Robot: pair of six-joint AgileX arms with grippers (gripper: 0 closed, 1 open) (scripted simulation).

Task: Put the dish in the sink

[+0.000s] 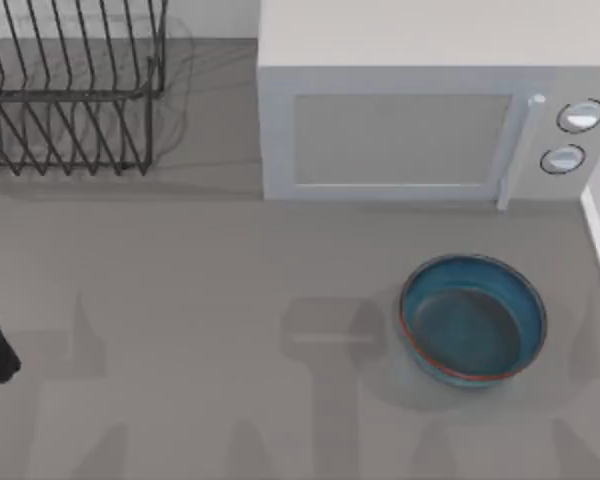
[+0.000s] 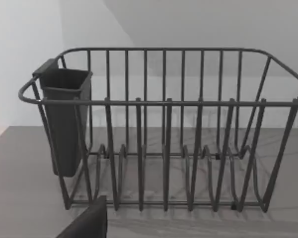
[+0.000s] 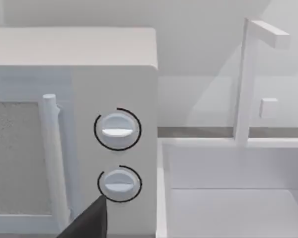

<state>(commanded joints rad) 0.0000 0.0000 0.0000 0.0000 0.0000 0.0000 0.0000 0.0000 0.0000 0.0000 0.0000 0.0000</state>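
Before microwave (image 1: 430,120) — blue, red-rimmed dish (image 1: 472,318)

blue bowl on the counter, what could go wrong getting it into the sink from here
1. The round, shallow blue glazed bowl with the reddish-brown rim sits low and wide on the grey counter, so a claw pinching its thin rim might slip.
2. The white microwave stands just behind the bowl, so an arm reaching in could knock its door handle.
3. The white sink has a raised edge beside the microwave; carried too low, the bowl could clip it.
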